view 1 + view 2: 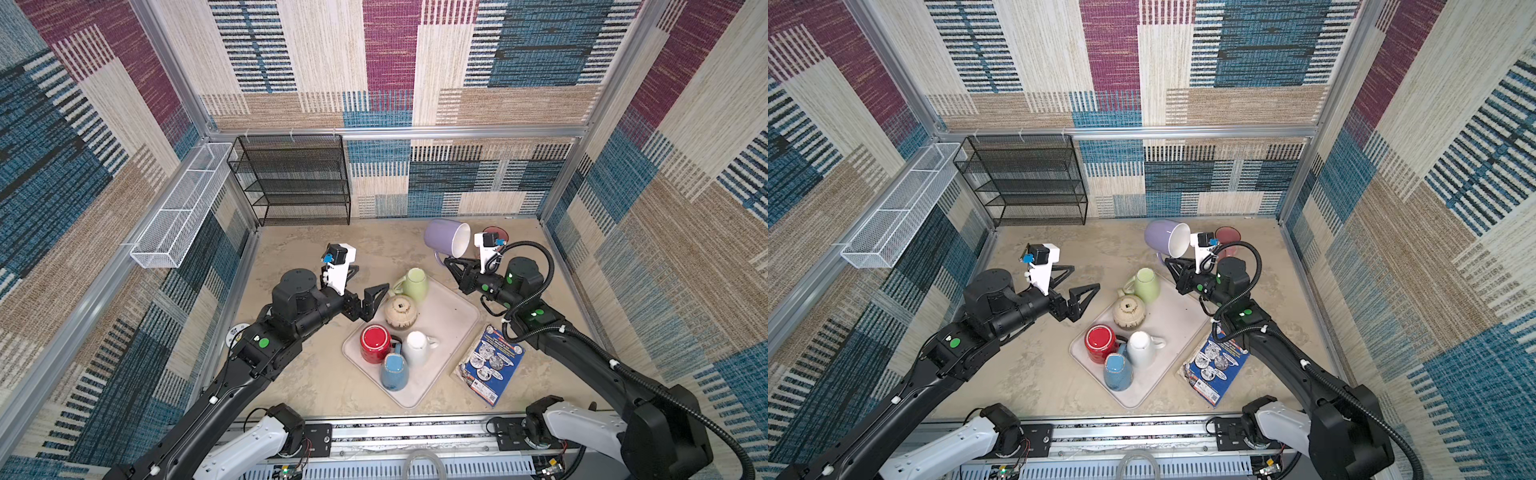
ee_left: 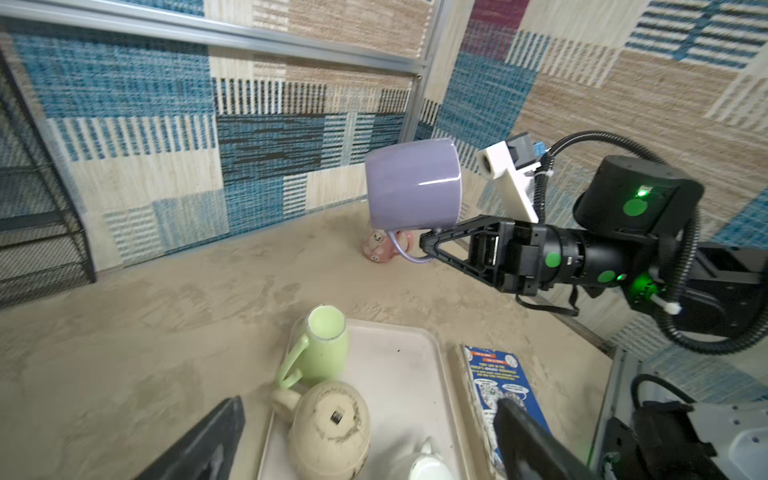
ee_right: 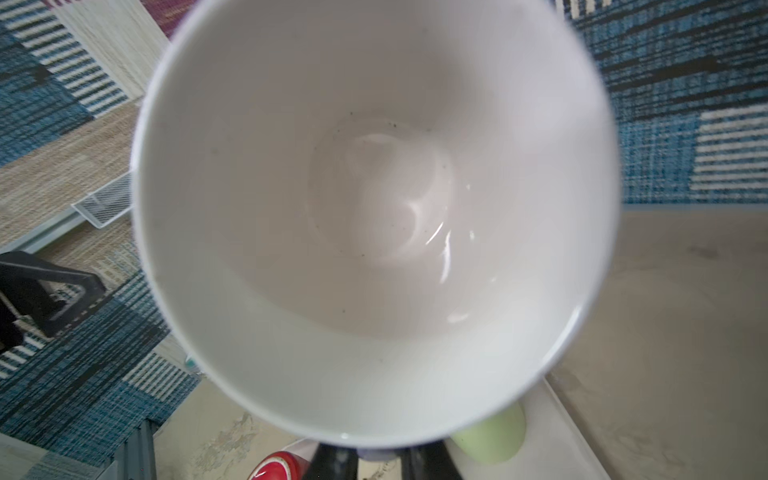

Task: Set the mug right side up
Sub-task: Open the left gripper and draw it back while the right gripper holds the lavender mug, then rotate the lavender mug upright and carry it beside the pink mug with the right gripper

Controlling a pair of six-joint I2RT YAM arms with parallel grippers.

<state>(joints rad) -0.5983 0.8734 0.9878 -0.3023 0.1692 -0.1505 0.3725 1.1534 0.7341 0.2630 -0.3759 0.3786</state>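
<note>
Right fingers (image 2: 430, 245) pinched shut on the handle of the purple mug (image 2: 413, 185), holding it in the air above the surface, beyond the far corner of the tray (image 1: 449, 316). The purple mug lies on its side – handle underneath, base toward the left – and its white inside fills the right wrist view (image 3: 374, 208); in both top views the open mouth faces the right arm (image 1: 649, 423) (image 1: 1335, 421). Left fingers (image 1: 378, 290) spread wide and empty, level with the tray's left edge, but high above the surface; both show as dark blades at the bottom of the left wrist view (image 2: 208, 440). On the tray, five mugs stand mouth-down: green (image 1: 413, 282), beige, red (image 1: 375, 343), blue (image 1: 394, 370) and white (image 1: 417, 347). A pink mug (image 2: 380, 247) lies on the surface behind the lifted one – near the back wall. A booklet (image 1: 492, 361) lies just right of the tray.
</note>
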